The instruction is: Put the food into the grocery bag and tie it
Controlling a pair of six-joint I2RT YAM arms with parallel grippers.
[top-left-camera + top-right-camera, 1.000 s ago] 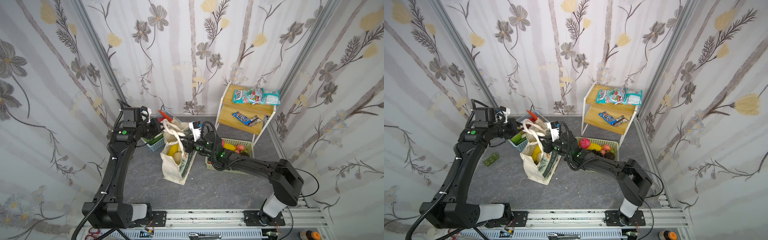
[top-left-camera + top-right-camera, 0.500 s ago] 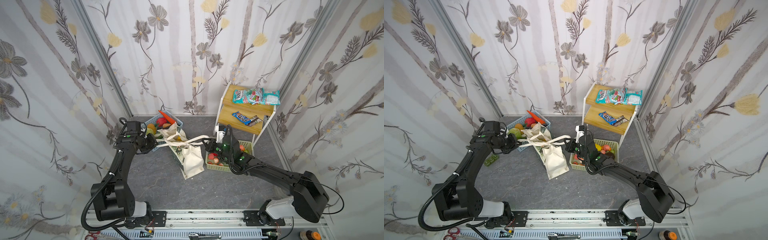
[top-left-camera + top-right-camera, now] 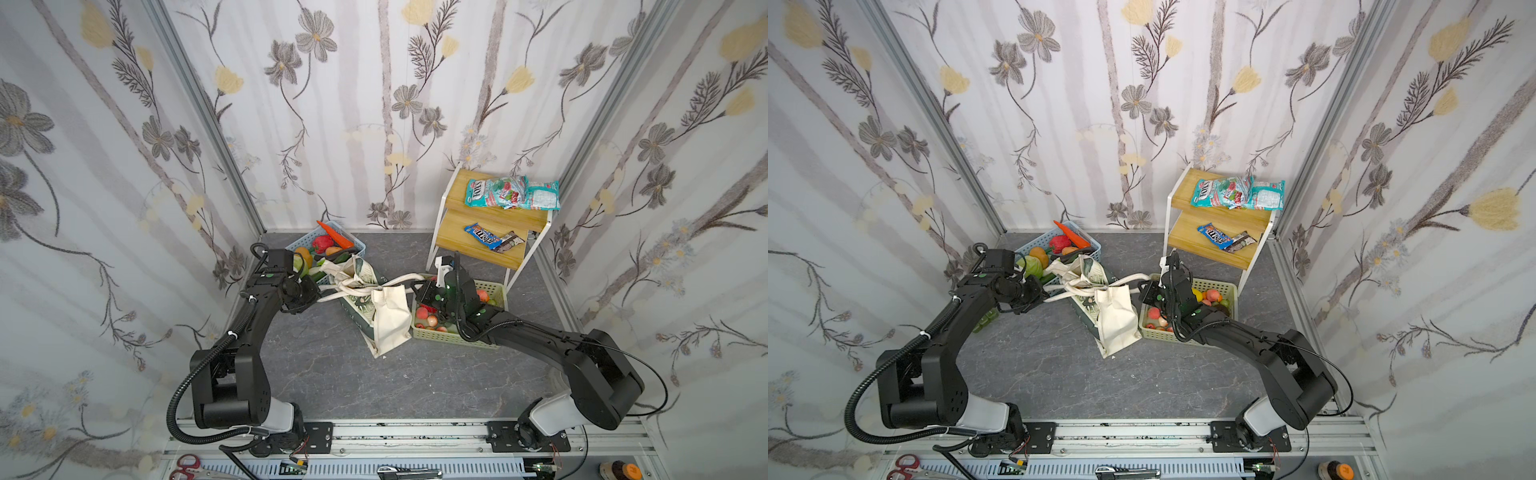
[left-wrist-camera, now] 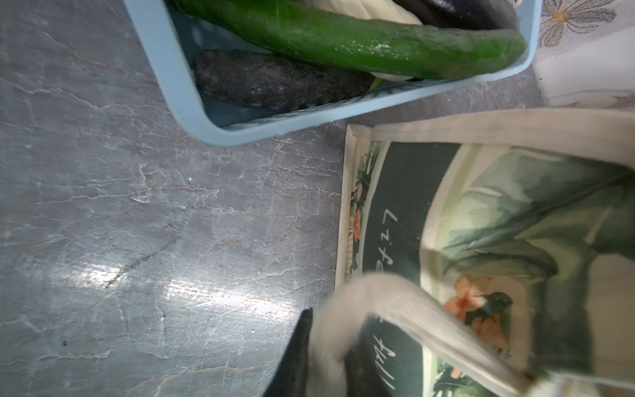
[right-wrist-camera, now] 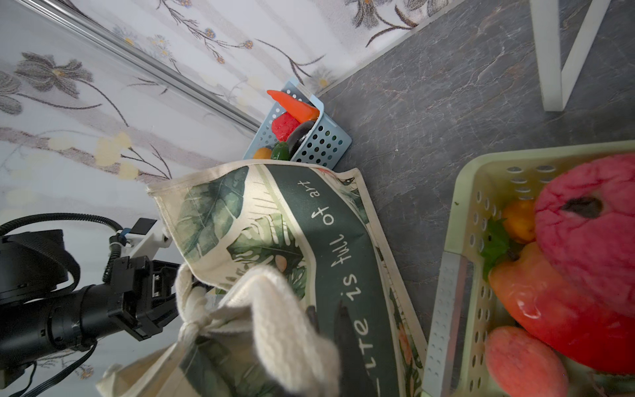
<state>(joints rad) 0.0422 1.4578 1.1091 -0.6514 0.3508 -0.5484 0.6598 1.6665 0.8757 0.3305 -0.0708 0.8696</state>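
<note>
Tote (image 3: 388, 320) is standing upright with knotted handles (image 3: 397, 279); right gripper (image 3: 416, 286), reaching low, is pinching one, left gripper (image 3: 314, 293) is straddling another, grip unclear.

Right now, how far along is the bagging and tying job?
Done, apparently: the cream leaf-print canvas tote has its cream loop handles tied in a knot. In hand: the left end effector and right end effector each have a handle loop. Left: letting go; a handle strap is between its fingers.
</note>
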